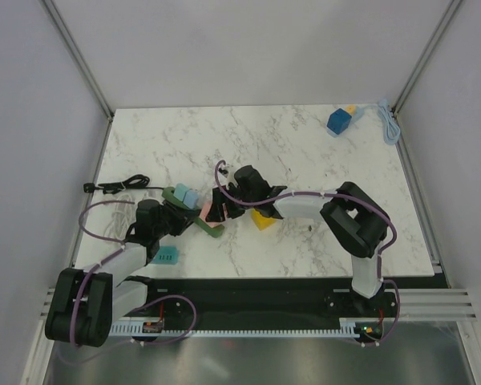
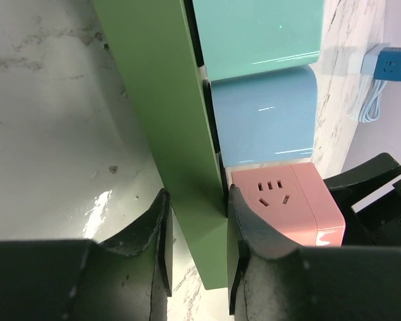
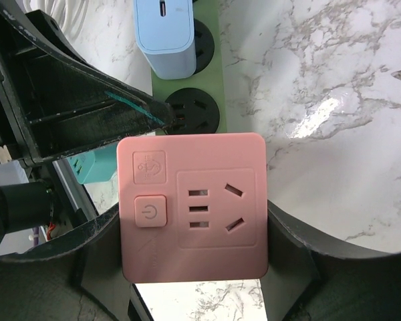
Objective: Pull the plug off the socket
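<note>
On the white marble bench (image 1: 305,152) a thin black cord (image 1: 116,186) lies coiled at the far left, and a small ribbed teal block (image 1: 167,255) sits near the left arm. The left claw (image 2: 195,234) is clenched on a long, flat, matte green power strip (image 2: 167,134), its dark curved fingers (image 2: 157,234) pressing either side of the strip's narrow edge. Three smooth, round-cornered plastic cubes line the strip's face: a glossy teal plug (image 2: 257,30), a pale blue plug (image 2: 264,114) and then a pink plug (image 3: 192,204), the one the task concerns.

The right claw (image 3: 192,224) grasps this pink plug by two opposite sides (its square face shows a rounded square power button and slotted pin holes). The pink plug sits close against the strip near the strip's end. A round black socket (image 3: 194,110) shows bare just beyond it, though I cannot tell whether the prongs are out.

A yellow block (image 1: 263,218) rests under the right arm. Well apart, at the bench's far right corner, stands a blue adapter (image 1: 339,120) with a pale looped cable (image 1: 389,122).
</note>
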Robot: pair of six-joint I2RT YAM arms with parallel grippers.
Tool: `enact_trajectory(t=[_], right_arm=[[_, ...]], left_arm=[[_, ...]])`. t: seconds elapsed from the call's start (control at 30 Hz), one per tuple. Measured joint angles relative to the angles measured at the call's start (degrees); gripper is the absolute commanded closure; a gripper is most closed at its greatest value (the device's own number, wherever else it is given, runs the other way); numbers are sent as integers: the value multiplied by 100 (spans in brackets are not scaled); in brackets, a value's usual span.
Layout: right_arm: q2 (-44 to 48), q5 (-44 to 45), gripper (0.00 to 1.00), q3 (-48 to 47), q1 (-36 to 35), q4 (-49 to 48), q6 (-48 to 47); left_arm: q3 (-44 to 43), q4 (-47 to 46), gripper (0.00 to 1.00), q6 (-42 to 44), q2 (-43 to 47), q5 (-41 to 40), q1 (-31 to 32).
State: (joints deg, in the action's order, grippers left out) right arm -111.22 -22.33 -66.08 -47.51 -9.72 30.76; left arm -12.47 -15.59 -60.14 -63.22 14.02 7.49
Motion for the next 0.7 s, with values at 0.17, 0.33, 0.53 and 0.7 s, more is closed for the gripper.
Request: enact_trajectory(t=[0.17, 0.33, 0.53, 0.7], right_arm=[[66, 59, 100, 0, 39, 42, 205], [66, 17, 100, -22, 81, 57, 361], [98, 247, 100, -227, 31, 439, 35], [160, 852, 100, -640, -219, 1189, -640]], left_arm=[[-46, -7, 98, 22, 35, -109, 96], [-87, -7, 98, 107, 35, -166, 136], [-107, -52, 98, 129, 11, -195, 166], [-109, -90, 98, 131, 2, -195, 190]])
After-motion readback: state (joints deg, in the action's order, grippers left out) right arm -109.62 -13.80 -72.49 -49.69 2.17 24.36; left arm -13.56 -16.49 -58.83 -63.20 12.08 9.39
